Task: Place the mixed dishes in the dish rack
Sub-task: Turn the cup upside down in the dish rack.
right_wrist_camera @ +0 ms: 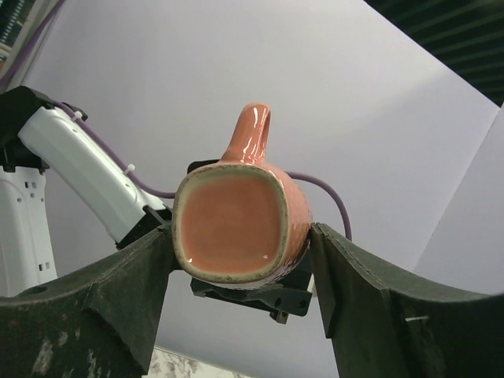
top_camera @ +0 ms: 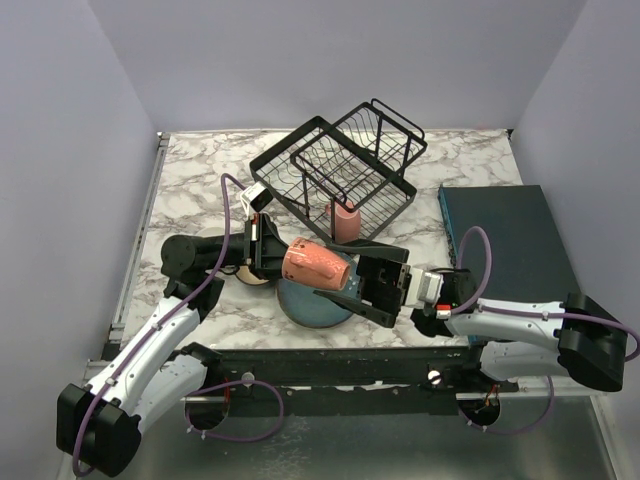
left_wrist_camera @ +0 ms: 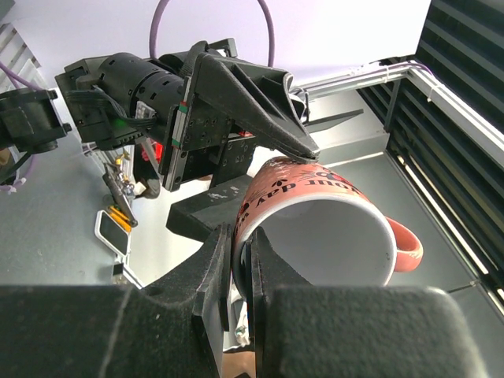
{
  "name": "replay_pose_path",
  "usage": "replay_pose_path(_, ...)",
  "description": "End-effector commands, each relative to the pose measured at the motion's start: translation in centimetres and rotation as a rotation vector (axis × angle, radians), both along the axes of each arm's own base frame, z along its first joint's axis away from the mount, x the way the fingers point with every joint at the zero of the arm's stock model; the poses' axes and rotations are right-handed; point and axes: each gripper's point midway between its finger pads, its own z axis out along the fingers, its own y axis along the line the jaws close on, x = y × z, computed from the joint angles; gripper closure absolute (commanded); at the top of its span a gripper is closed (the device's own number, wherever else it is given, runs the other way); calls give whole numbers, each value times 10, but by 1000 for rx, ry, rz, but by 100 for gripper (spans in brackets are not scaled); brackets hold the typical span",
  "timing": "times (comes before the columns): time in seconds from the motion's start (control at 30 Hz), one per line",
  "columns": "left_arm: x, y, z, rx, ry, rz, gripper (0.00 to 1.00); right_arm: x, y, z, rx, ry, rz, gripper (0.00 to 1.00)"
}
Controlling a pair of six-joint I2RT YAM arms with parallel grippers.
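A pink mug (top_camera: 315, 265) is held in the air on its side, above a dark teal-blue plate (top_camera: 305, 308). My left gripper (top_camera: 283, 258) is shut on its rim; the left wrist view shows the jaws (left_wrist_camera: 240, 256) pinching the mug's wall (left_wrist_camera: 315, 228). My right gripper (top_camera: 336, 276) straddles the mug's base. In the right wrist view both fingers (right_wrist_camera: 150, 268) touch the sides of the mug (right_wrist_camera: 236, 224), handle up. The black wire dish rack (top_camera: 340, 165) stands behind, with a second pink mug (top_camera: 345, 220) in its lower tray.
A dark teal flat slab (top_camera: 505, 240) lies at the right of the marble table (top_camera: 200, 170). A cream dish (top_camera: 250, 275) lies partly hidden under the left arm. Purple-grey walls close in the back and both sides.
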Motion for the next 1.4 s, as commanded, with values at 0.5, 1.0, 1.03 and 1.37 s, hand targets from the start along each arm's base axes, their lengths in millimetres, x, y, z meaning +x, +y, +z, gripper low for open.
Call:
replay_pose_path(0.5,-7,4,12,-52,-50,16,100,-36,-39,59,262,-201,58,31)
replay_pose_path(1.0,-7,3,9,-49,-43,15,100,-40,-35,56,244,-219,84,88)
replay_pose_path(1.03,-6,3,8,-48,-43,16,100,-40,-35,56,244,-220,81,93)
replay_pose_path(1.37,-2,1,-2,-36,-23,23,87,-38,-42,54,255,-211,53,100)
